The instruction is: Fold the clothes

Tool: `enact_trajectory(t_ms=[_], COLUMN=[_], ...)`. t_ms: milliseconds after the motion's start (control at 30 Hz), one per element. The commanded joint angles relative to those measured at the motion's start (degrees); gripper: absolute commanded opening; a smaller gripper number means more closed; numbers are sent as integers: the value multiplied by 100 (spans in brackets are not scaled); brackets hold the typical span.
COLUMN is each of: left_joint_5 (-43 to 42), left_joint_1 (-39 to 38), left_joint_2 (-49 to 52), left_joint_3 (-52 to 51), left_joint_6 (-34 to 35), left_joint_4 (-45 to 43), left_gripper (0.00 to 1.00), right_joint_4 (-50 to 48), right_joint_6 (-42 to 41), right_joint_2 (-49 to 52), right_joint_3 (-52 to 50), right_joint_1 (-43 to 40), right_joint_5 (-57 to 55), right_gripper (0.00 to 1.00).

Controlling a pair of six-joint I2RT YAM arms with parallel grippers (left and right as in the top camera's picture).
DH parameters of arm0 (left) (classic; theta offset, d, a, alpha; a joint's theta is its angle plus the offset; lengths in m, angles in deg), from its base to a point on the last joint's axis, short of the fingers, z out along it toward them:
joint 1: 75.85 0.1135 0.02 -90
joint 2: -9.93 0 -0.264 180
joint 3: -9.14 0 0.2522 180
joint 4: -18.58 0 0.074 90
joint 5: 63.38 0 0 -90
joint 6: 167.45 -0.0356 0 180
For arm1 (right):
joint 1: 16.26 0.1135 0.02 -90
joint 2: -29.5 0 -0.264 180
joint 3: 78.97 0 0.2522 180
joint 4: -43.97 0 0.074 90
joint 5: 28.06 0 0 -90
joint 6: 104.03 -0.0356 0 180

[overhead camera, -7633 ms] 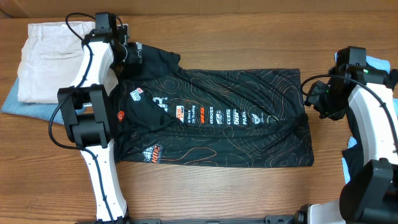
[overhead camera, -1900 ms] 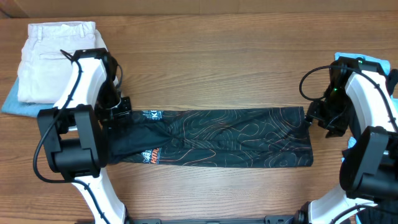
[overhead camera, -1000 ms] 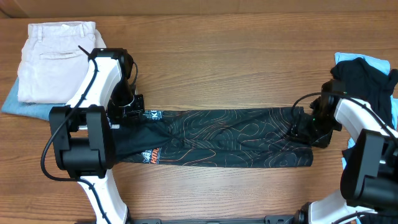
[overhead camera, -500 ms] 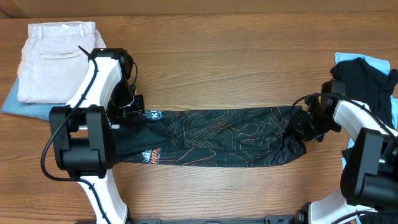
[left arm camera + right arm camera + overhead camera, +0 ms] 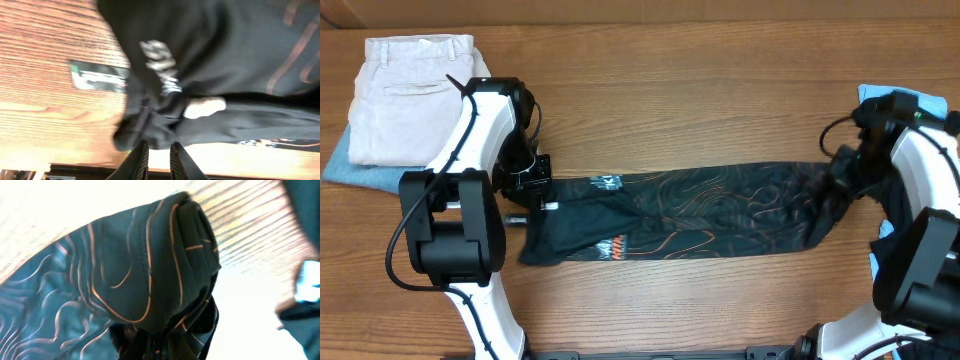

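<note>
Your left gripper (image 5: 535, 192) and right gripper (image 5: 842, 180) are both pinched narrow, but only the right holds an end of the shirt (image 5: 690, 215), stretched along the front half of the table (image 5: 720, 100). Carry the right end leftward, edges aligned.

I find no text legible. White print (image 5: 160, 62) on the black shirt (image 5: 225, 40) and a dark label (image 5: 97, 76) on the worktop (image 5: 45, 45) are blurred. Overhead, the shirt's orange-and-white logo (image 5: 613, 248) is too small to read.
</note>
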Motion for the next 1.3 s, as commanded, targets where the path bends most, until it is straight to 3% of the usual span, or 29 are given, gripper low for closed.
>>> enact_trajectory(t_ms=[0,233,633,933,1267], left_joint_5=[-61,-63,-101,-101,-101], left_joint_1=[0,-2,0,-2,0], left_joint_2=[-155,-155,-155,-155,-155], left_joint_3=[-24,-24,-24,-24,-24], left_joint_6=[20,20,15,15,15], left_joint_4=[-2,-48,-85,-83,-85], left_gripper=[19,22,22,21,21], right_joint_4=[275,658,387,-107,-192], right_joint_6=[-44,-293,-1106,-1233,-1224], right_joint_2=[-11,-9,4,9,9], right_joint_3=[398,435,409,409,409], right_joint_1=[380,1707,3768,4406,4516], right_joint_5=[-164,-122,31,138,334], right_gripper=[4,4,4,4,4])
